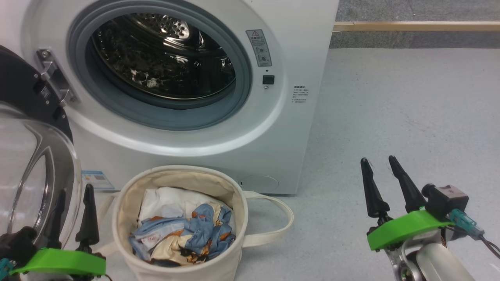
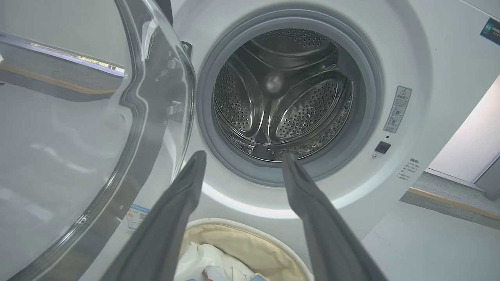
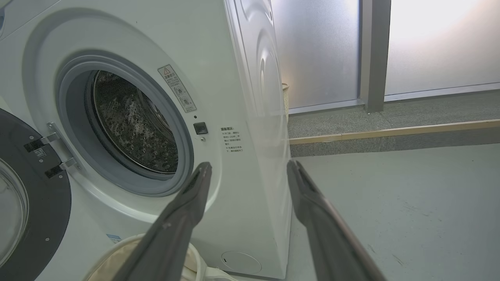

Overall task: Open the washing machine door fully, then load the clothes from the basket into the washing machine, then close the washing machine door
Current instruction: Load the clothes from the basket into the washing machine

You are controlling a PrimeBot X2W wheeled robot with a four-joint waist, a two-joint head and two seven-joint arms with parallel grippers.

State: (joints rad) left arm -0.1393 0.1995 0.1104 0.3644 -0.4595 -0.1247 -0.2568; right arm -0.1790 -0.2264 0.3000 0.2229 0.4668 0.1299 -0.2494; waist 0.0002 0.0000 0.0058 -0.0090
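Basket, a small round cream canvas tub (image 1: 127, 203), stands on the grey floor (image 1: 390, 117) just in front of the big white front-loading washing machine (image 1: 300, 47), below its drum mouth. Contents: crumpled patterned clothes in dusty blue, cream and orange (image 1: 195, 230), lying on top toward the near side. A plain white cloth (image 1: 168, 197) sits behind them against the far wall. One looped strap handle (image 1: 287, 218) hangs out to the right.

Washing machine door, round with a glossy black rim and bulging clear glass (image 1: 23, 89), stands swung open at the left on its hinge. A grey rubber ring (image 1: 242, 89) circles the mouth, and the perforated steel drum (image 1: 164, 58) shines behind it.

Left gripper (image 1: 75, 189) sits low, just beside the basket's left wall, one finger seen through the door glass. Its fingers are spread wide and hold nothing. Right gripper (image 1: 378, 159) is well to the right of the basket, over the floor, its fingers likewise wide apart with nothing between them.
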